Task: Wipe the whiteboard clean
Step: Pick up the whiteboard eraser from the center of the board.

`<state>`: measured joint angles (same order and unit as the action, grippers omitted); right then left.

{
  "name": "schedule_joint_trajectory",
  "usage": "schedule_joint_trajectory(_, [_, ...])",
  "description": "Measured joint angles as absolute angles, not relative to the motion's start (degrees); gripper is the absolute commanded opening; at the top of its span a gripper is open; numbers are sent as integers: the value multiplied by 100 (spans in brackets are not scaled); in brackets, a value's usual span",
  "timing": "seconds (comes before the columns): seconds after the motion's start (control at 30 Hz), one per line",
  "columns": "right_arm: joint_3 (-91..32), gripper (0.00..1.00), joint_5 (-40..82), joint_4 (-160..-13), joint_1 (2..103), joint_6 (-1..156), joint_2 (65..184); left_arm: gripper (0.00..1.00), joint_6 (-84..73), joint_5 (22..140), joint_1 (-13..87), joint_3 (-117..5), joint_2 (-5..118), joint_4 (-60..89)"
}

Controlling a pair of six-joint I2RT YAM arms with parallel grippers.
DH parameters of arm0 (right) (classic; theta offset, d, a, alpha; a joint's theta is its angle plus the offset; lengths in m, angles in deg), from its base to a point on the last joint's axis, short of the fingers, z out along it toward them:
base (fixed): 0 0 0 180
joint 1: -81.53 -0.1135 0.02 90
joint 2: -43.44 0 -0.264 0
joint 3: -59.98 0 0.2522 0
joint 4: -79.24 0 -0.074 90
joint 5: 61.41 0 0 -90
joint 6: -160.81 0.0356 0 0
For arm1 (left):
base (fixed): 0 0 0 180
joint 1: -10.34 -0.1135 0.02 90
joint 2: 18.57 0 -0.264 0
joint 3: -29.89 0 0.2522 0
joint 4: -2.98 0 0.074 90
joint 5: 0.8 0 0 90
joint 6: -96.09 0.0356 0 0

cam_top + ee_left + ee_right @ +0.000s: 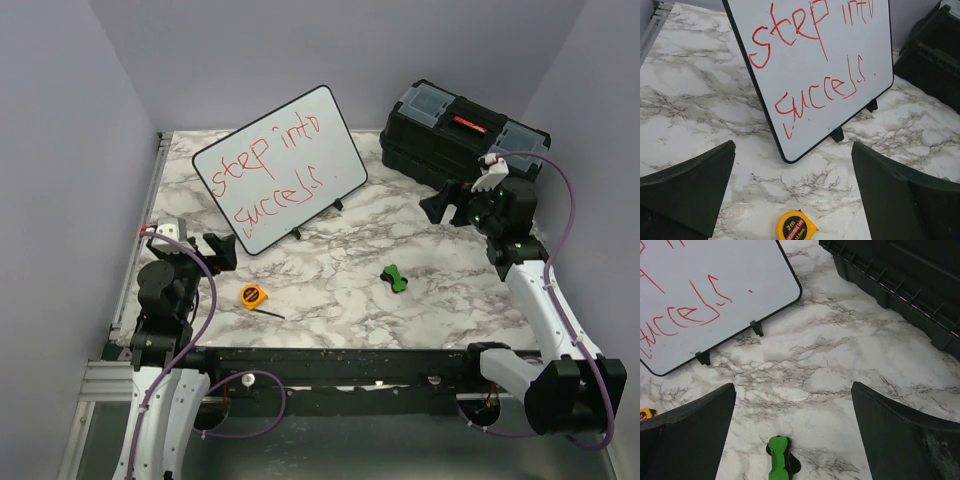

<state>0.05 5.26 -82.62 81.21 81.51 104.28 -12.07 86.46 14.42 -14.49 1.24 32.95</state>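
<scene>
- Two tools, both empty: the left tool (222, 252) and the right tool (440, 203) each stand spread wide with nothing between the fingers.
- Whiteboard (281, 168) sits toward the far left corner of the bench (330, 230), tilted back on a wire stand (837, 134). Red writing covers its face. Propped like this, the face points at the arms, so a wipe can reach it.
- Green block (396, 278) lies flat right of the bench's middle. Probably the eraser. It is nearest the right tool, which looks like the one to fetch it.
- Tape measure (254, 296) lies near the near left corner; toolbox (460, 130) fills the far right corner. Neither seems needed.
- Top view alone gives the whole layout and both arms.
- Left wrist view shows the stand's feet and the tape measure's label. The green block is barely visible there.
- Right wrist view looks down at the green block between its fingers and shows a dark pad under it. Only the board's lower part shows here.
</scene>
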Motion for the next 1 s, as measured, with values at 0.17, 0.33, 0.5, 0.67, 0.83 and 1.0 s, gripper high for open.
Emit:
schedule_joint_trajectory(0.17, [5, 100, 473, -8260, 8121, 8142, 10415, 99, -1209, 8508, 1442, -1449, 177, 3352])
schedule_joint_trajectory(0.33, [-85, 100, -515, -7960, 8128, 7185, 10539, 99, -1207, 8430, 1442, -1449, 177, 3380])
schedule_joint_trajectory(0.5, [-413, 100, -1546, -6972, 7986, 5622, 10771, 99, -1204, 8373, 1442, -1449, 199, 3400])
schedule_joint_trajectory(0.67, [-662, 100, -1197, -6284, 7216, 4741, 10966, 99, -1189, 8309, 1442, -1449, 290, 3404])
schedule_joint_trajectory(0.83, [-778, 100, 52, -6115, 6180, 4746, 11551, 99, -1180, 8255, 1442, -1453, 363, 3404])
schedule_joint_trajectory(1.0, [-911, 99, 941, -6030, 6086, 5012, 12485, 99, -1167, 8213, 1442, -1492, 457, 3446])
